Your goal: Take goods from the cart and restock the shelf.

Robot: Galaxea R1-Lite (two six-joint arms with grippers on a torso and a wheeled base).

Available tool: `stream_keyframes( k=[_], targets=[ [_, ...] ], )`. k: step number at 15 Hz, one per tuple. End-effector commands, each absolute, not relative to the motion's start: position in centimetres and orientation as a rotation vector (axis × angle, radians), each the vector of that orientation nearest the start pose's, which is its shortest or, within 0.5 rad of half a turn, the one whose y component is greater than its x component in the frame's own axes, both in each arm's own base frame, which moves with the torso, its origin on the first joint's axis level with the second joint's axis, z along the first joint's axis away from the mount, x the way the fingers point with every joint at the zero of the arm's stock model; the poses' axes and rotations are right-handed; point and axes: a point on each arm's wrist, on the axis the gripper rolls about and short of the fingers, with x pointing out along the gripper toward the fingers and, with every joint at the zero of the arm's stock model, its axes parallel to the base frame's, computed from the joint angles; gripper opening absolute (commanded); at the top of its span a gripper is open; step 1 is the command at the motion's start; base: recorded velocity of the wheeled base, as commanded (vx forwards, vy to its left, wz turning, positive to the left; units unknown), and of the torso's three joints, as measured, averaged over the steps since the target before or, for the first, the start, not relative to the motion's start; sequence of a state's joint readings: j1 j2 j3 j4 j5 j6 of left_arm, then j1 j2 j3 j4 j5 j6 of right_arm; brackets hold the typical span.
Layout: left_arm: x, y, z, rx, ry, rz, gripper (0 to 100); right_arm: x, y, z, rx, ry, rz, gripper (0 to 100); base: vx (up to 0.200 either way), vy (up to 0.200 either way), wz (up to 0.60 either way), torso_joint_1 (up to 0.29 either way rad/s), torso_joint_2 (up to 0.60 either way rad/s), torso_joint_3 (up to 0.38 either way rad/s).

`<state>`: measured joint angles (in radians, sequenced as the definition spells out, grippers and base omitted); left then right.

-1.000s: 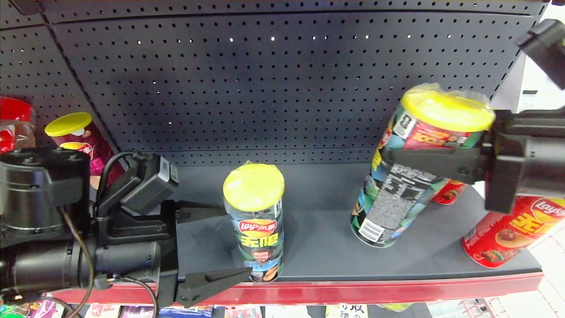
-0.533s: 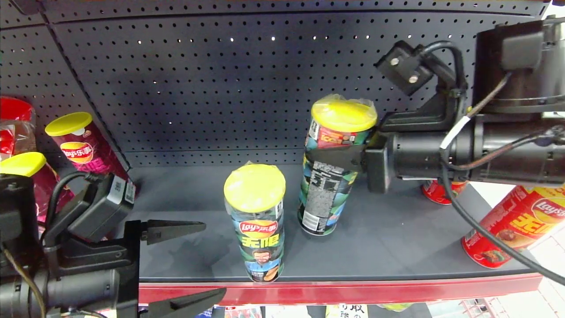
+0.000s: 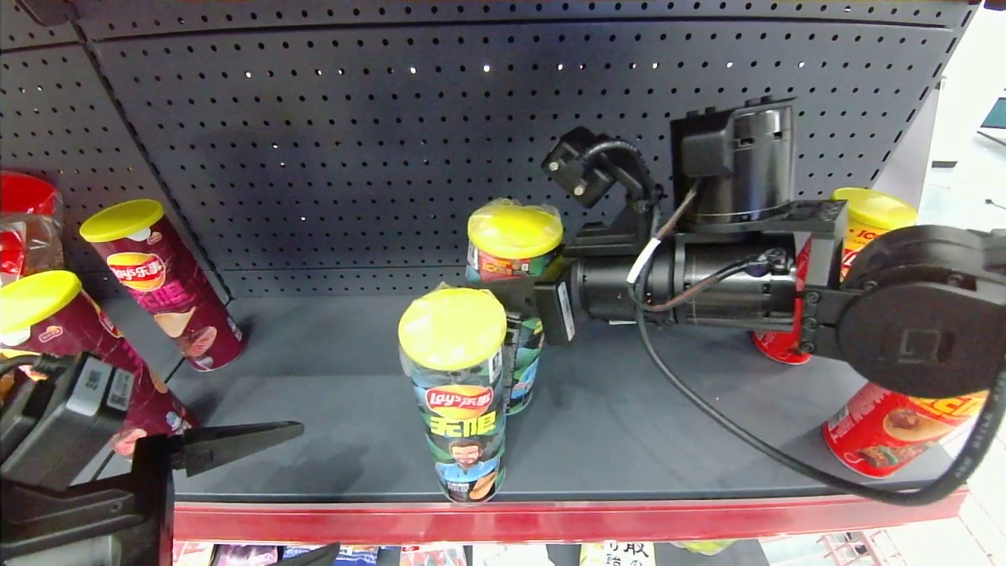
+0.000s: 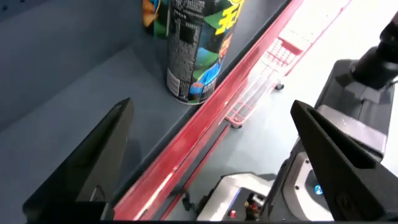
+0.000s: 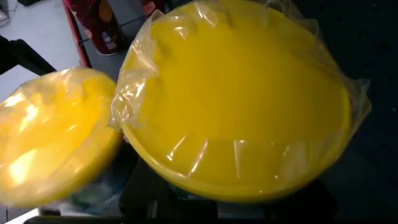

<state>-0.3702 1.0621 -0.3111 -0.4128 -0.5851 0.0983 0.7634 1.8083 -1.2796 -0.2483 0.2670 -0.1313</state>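
Right jaws: closed on the upper body of a green chip can (image 3: pixel 514 245), which stands about upright at the shelf's (image 3: pixel 676 448) centre. Whether its base rests on the deck cannot be told. Its wrapped yellow lid (image 5: pixel 242 106) sits directly under the wrist camera. Left jaws: wide open and holding nothing, at 7 o'clock off the shelf's front edge, well apart from every can. Compared with one second ago, the right arm has carried the green can from the 3 o'clock end, where it hung tilted, across to the centre. The left arm has drawn back from a position flanking the front can (image 3: pixel 460 393) toward 7 o'clock, uncovering two maroon cans (image 3: pixel 161 283) that stand at 9 o'clock. The front can has not moved and stands upright at the red front lip, at 6 o'clock. The held can is just behind it at 1 o'clock, and contact between the two cannot be judged. Shelf contents at 3 o'clock: a red can (image 3: pixel 884 428) standing at the front, with one further red can partly hidden behind the right arm.
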Motion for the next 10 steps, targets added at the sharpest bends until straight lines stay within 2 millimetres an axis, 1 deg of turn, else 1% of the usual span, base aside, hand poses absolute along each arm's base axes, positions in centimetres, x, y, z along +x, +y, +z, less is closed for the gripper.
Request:
stream_keyframes(
  k=[1,2,4,6,8,10],
  targets=[
    [9.6,-4.9,16.7,0.023,0.265,-0.914,100,26.6,26.5,23.0,-0.193,0.234,1.062,0,0.0,0.0,0.0,0.0,0.0,0.0],
    [9.3,-4.8,16.9,0.012,0.258,-0.897,100,27.0,26.7,23.0,-0.192,0.231,1.062,0,0.0,0.0,0.0,0.0,0.0,0.0],
    [8.6,-4.4,17.2,-0.024,0.256,-0.861,100,28.4,27.0,22.7,-0.189,0.227,1.042,0,0.0,0.0,0.0,0.0,0.0,0.0],
    [8.2,-4.3,17.2,-0.023,0.258,-0.857,100,28.7,27.0,22.7,-0.19,0.225,1.038,0,0.0,0.0,0.0,0.0,0.0,0.0],
    [8.1,-4.3,17.2,-0.023,0.258,-0.857,100,29.0,26.6,22.5,-0.215,0.219,1.028,0,0.0,0.0,0.0,0.0,0.0,0.0],
    [8.1,-4.3,17.3,-0.022,0.255,-0.857,100,29.9,25.9,22.1,-0.271,0.2,1.006,0,0.0,0.0,0.0,0.0,0.0,0.0]
  ],
)
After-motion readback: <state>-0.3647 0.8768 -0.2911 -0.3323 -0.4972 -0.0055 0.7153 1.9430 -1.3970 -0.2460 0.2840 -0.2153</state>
